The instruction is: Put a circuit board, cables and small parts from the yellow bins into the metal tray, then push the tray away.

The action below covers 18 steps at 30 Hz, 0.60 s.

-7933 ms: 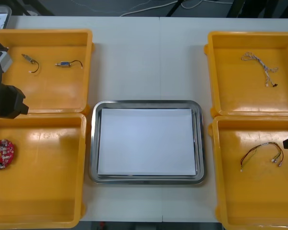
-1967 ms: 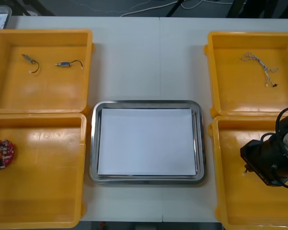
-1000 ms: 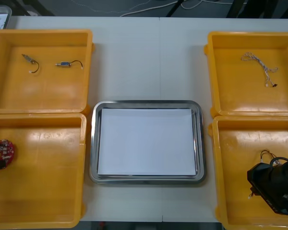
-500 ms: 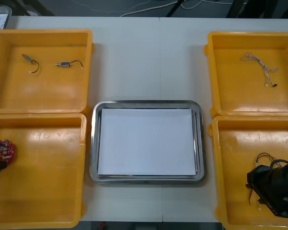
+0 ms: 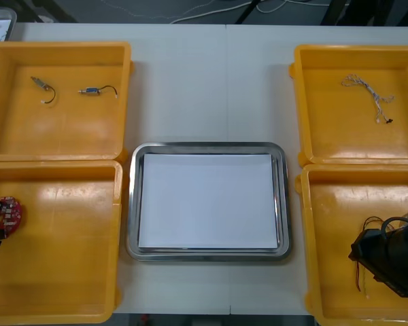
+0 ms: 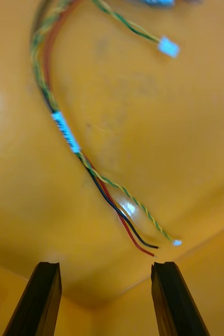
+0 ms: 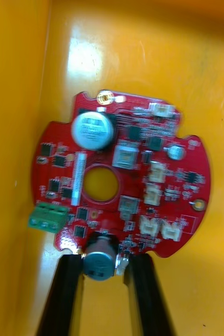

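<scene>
Round red board [image 7: 122,178]: flat in near left bin [image 5: 61,272], close to its outer wall. Left hand [image 7: 104,260] pinches the grey cylinder [image 7: 98,257] at the board's edge. Cable [image 6: 64,131]: on near right bin [image 5: 333,224] floor, loose ends just beyond right hand [image 6: 105,268], fingers spread, untouched. Tray [image 5: 207,147]: mid table [image 5: 211,88], white inside.

right pincer [image 6: 105,268]: black squared fingers | right arm [image 5: 391,261]: black housing
</scene>
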Available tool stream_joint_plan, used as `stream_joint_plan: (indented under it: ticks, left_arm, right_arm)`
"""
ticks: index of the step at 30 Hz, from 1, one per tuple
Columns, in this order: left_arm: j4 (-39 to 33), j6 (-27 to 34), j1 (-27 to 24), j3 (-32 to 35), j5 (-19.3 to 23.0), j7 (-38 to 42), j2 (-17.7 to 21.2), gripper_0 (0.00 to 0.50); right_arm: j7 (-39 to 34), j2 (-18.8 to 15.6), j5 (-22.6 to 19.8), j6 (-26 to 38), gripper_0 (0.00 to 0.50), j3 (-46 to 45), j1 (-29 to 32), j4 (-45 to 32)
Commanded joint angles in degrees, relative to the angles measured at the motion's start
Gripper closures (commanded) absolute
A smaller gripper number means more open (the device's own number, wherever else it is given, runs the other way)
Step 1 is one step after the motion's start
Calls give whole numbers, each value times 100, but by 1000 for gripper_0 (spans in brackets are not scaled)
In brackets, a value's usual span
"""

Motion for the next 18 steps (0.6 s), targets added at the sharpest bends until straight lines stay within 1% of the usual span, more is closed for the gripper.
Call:
stream_joint_plan:
  ticks: [1, 2, 3, 5, 6, 8, 10, 13, 18]
  left_arm:
    - [-30, -105, 106, -59, -81, -483, -89, 329]
    - [-30, -114, 106, -59, -81, -483, -89, 330]
    - [-30, -123, 106, -59, -81, -500, -89, 344]
    - [-30, -132, 106, -59, -81, -509, -89, 393]
    - [-30, -132, 106, -59, -81, -509, -89, 417]
    - [-30, -132, 106, -68, -81, -518, -89, 477]
    - [-30, -132, 106, -68, -72, -509, -89, 499]
    - [-30, -132, 106, -68, -64, -518, -89, 498]
    - [-30, -132, 97, -77, -55, -527, -89, 355]
  right_arm:
    - [802, -81, 69, 116, 0, -267, -346, -25]
    - [898, -81, 78, 116, 0, -275, -373, -7]
    - [1153, -81, 69, 116, 0, -293, -434, 54]
    - [1645, -81, 61, 116, 0, -346, -540, 160]
    - [1760, -81, 52, 116, 0, -354, -566, 186]
    - [2181, -81, 43, 116, 0, -390, -645, 300]
    - [2463, -81, 52, 116, 0, -416, -698, 335]
    - [2876, -89, 43, 116, 0, -451, -733, 371]
    - [3280, -98, 43, 81, 0, -495, -733, 432]
